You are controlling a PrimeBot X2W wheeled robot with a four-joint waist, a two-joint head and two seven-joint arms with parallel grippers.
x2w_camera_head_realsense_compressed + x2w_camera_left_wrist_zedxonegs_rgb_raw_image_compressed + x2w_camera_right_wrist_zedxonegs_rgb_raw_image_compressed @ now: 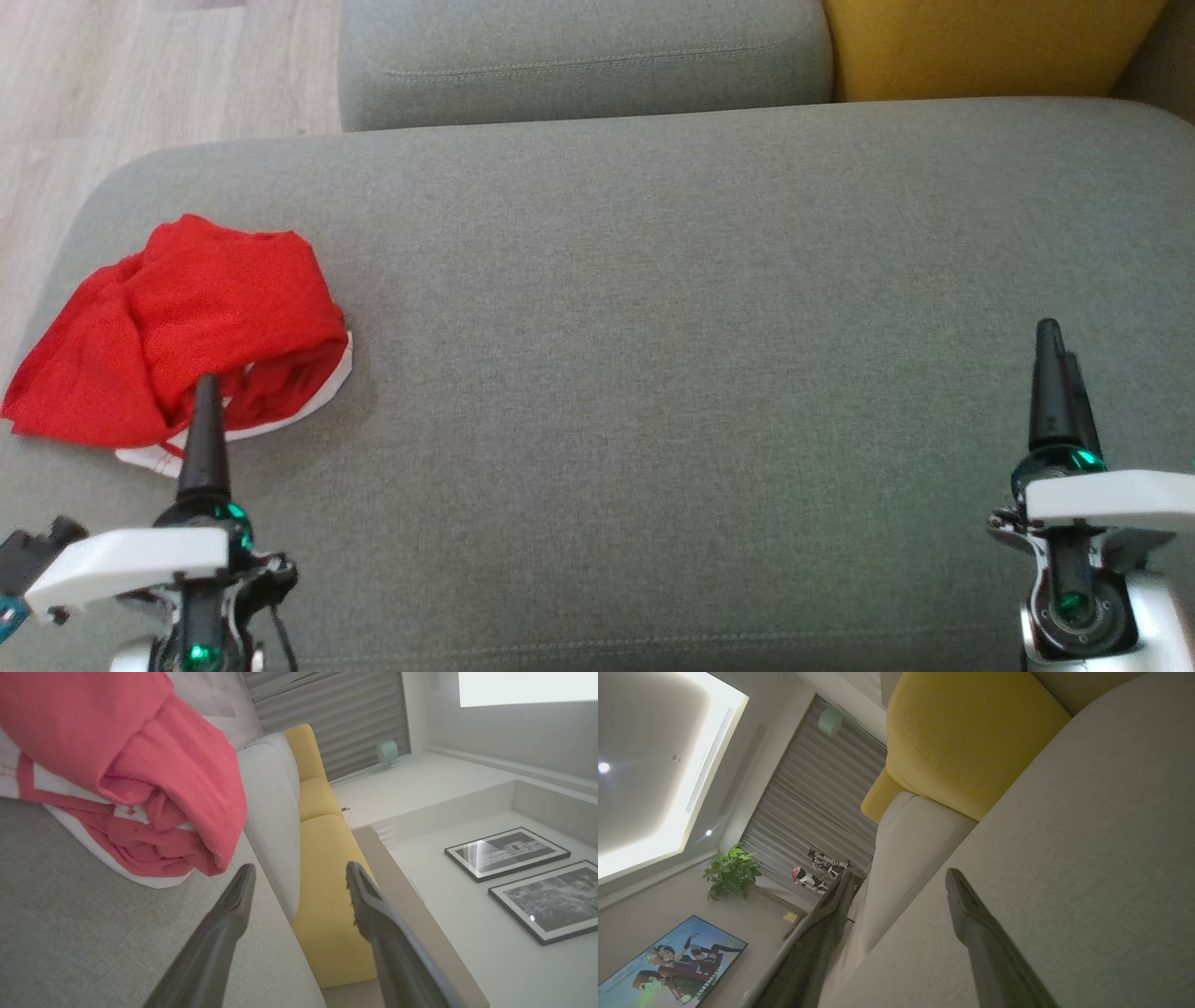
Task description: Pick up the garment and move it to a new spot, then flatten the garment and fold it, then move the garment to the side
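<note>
A crumpled red garment (pixel 182 327) with white trim lies at the left end of the grey sofa seat (pixel 672 327). My left gripper (pixel 203 392) hovers at the garment's near edge, open and empty. The left wrist view has the garment (pixel 140 774) just up and left of my open left gripper (pixel 299 877), whose fingertips are apart from the cloth. My right gripper (pixel 1055 345) stands far off over the right end of the seat. In the right wrist view the right gripper (pixel 901 877) is open with nothing between its fingers.
A grey back cushion (pixel 579 56) and a yellow cushion (pixel 980 42) line the rear of the seat. Wooden floor (pixel 140 75) lies beyond the sofa's left edge. A wide stretch of bare grey seat runs between the two grippers.
</note>
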